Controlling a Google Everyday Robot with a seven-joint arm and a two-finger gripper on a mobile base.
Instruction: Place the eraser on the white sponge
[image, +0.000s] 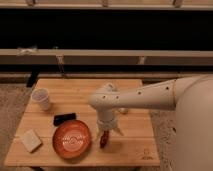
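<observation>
one white sponge (31, 140) sits at the front left of the counter (135, 127), beside the orange plate (72, 140). right of the plate hangs the end effector (104, 138), released and empty. the eraser (65, 118) lies just behind the plate, so reaching over could bump the plate's rim.

Eraser (65, 118): black. White sponge (31, 140): pale cream. Plate (86, 145): orange, pale ringed pattern at centre. Cup (41, 98): white. Table (135, 131): light wood, slatted. Arm (145, 95): white, small dark dots. Gripper (103, 139): white, just right of plate.
</observation>
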